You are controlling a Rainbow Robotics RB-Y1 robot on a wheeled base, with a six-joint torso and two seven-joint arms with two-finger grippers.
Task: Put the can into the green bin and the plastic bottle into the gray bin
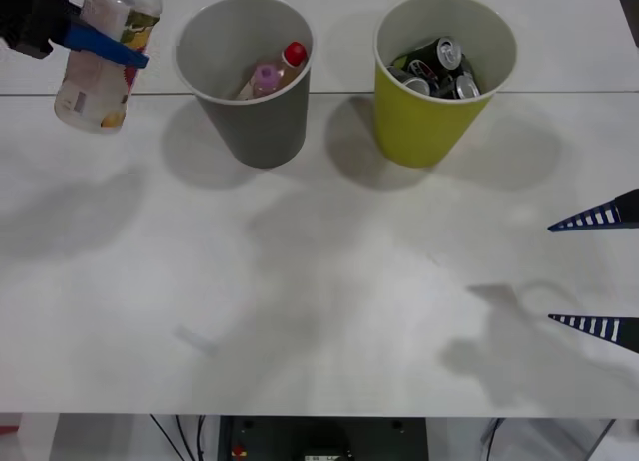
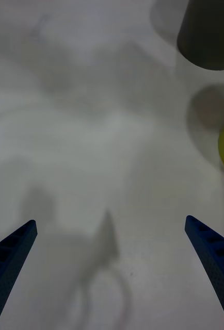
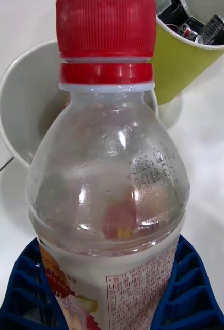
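Here, left end effector clamped on plastic bottle, label print illegible, right end effector spread apart.

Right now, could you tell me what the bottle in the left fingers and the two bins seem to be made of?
The bottle, held in the left gripper, looks like clear glossy plastic: highlights and see-through walls, with a ribbed red cap. The gray bin and green bin have matte walls and thin rims, probably plastic or coated paper; I can't tell which.
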